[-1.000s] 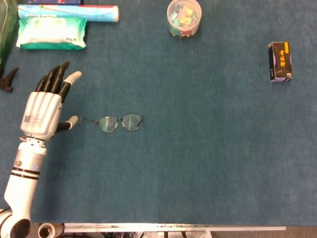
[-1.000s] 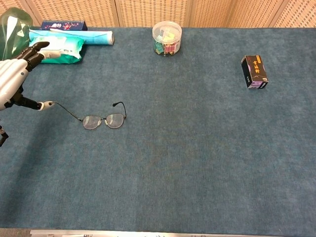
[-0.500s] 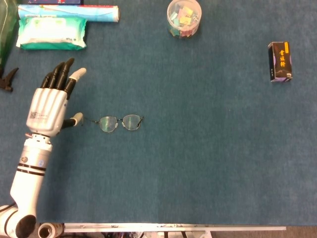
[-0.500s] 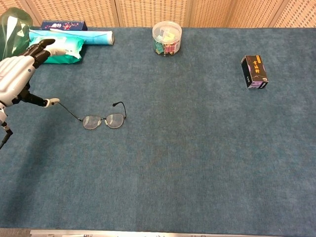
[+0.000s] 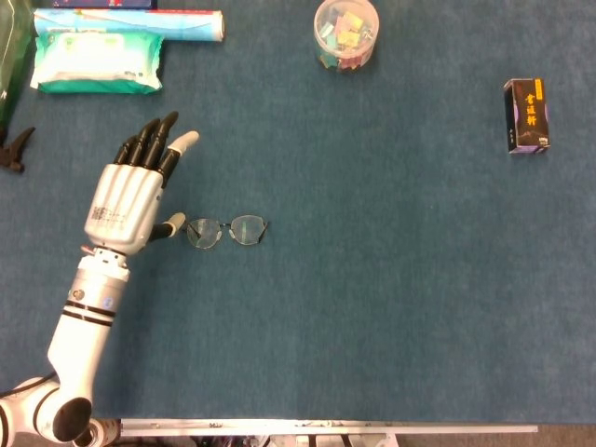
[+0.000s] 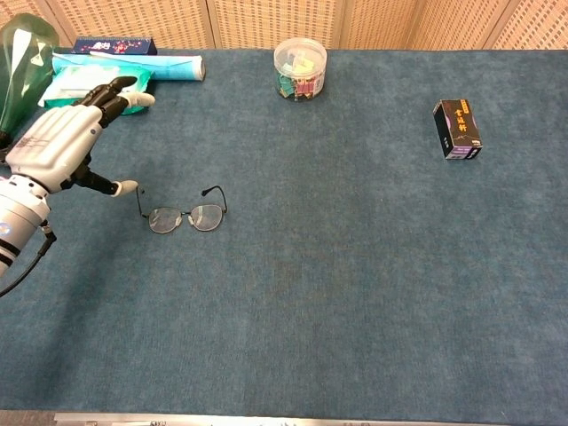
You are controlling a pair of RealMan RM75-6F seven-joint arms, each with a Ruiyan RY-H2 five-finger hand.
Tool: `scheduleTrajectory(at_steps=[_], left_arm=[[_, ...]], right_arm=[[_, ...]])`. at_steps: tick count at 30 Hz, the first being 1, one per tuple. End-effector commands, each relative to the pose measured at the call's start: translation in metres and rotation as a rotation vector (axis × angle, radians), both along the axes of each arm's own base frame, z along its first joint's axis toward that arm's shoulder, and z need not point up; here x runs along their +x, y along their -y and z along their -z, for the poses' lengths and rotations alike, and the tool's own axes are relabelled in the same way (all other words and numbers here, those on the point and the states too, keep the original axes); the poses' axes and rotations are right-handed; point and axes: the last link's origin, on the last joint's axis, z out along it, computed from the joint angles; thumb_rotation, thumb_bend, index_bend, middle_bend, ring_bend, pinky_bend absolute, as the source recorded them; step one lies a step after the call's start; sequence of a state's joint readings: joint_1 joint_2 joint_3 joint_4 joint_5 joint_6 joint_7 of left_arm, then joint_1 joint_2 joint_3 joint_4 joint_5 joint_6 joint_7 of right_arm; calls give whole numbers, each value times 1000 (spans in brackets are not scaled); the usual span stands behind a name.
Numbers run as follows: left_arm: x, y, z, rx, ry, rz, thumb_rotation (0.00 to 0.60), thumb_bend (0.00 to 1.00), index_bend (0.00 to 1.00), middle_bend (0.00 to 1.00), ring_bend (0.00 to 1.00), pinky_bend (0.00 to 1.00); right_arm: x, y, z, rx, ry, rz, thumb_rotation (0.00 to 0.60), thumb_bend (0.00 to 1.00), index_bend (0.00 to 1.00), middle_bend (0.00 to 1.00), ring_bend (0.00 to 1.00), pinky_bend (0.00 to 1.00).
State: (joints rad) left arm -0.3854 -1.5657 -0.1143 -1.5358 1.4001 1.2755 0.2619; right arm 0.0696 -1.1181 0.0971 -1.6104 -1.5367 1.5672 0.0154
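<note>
A pair of thin wire-framed glasses (image 5: 226, 230) (image 6: 185, 216) lies on the blue cloth, lenses side by side. My left hand (image 5: 128, 198) (image 6: 64, 147) hovers just left of them, fingers stretched forward and apart, holding nothing. Its thumb tip is at the left end of the frame, by the left temple arm; whether they touch I cannot tell. The right temple arm sticks out from the frame's right end in the chest view. My right hand is in neither view.
At the far left lie a green wipes pack (image 5: 96, 62), a wrapped roll (image 5: 130, 23) and a green bottle (image 6: 19, 59). A clear tub of small items (image 5: 345, 33) stands at the back centre. A black box (image 5: 526, 115) stands at the right.
My left hand has moved right toward the glasses. The left temple arm, earlier stretched out leftward, now points back from the frame, like the right one.
</note>
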Motion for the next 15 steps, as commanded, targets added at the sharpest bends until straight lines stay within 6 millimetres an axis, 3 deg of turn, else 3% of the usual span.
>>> scheduleTrajectory(at_steps=[1, 15], left_arm=[[-1, 0, 5, -11, -2, -5, 600, 133, 138, 0, 3, 136], [-4, -1, 23, -40, 2, -15, 600, 132, 138, 0, 3, 136]], right_arm=[[1, 0, -2, -7, 7, -3, 600, 157, 507, 468, 356, 600], [3, 0, -6, -21, 16, -9, 600, 168, 507, 470, 356, 600]])
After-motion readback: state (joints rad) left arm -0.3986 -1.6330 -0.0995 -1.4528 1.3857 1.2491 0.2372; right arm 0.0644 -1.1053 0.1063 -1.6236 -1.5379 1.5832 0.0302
